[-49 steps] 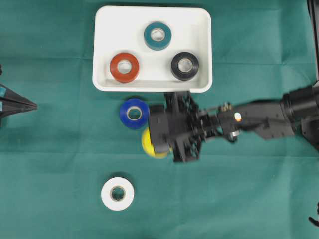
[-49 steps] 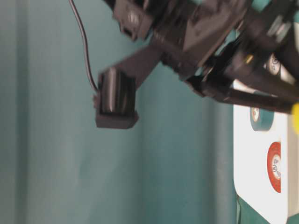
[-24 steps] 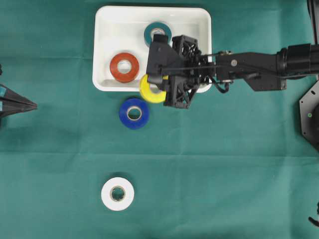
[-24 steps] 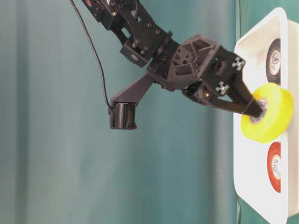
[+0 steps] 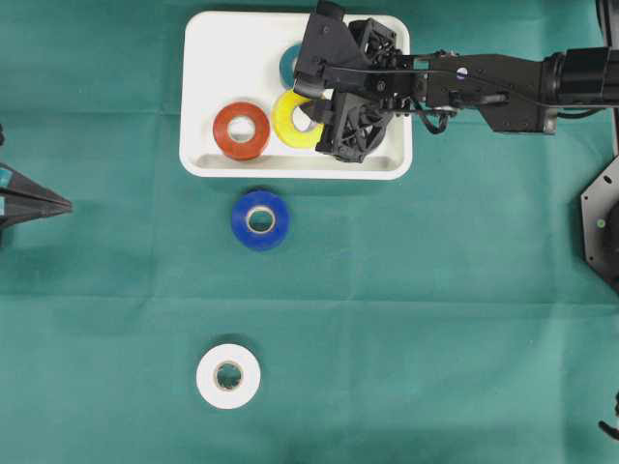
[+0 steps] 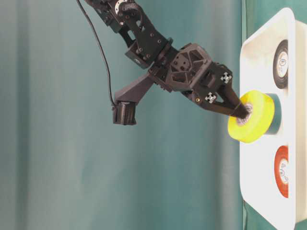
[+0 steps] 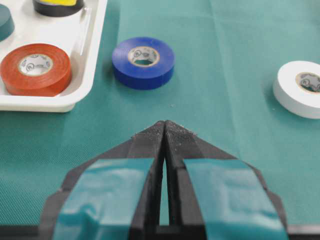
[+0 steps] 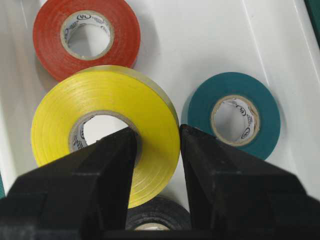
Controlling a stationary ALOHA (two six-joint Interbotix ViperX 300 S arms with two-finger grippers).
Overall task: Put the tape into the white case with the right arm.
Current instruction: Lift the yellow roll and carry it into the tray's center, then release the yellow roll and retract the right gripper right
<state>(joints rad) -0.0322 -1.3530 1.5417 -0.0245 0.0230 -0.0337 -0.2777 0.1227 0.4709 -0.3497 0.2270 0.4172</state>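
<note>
While the right pincer (image 8: pixel 156 145) clamps one wall of the yellow tape roll (image 8: pixel 105 112), the roll hangs above the white case (image 5: pixel 208 58), clear of its floor, between red roll (image 5: pixel 241 130) and teal roll (image 8: pixel 235 115). Left pincer (image 7: pixel 164 127) is fully closed, holding nothing.

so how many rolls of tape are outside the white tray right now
2: the blue roll just below the white case, and the white roll farther down. None appear hidden.
</note>
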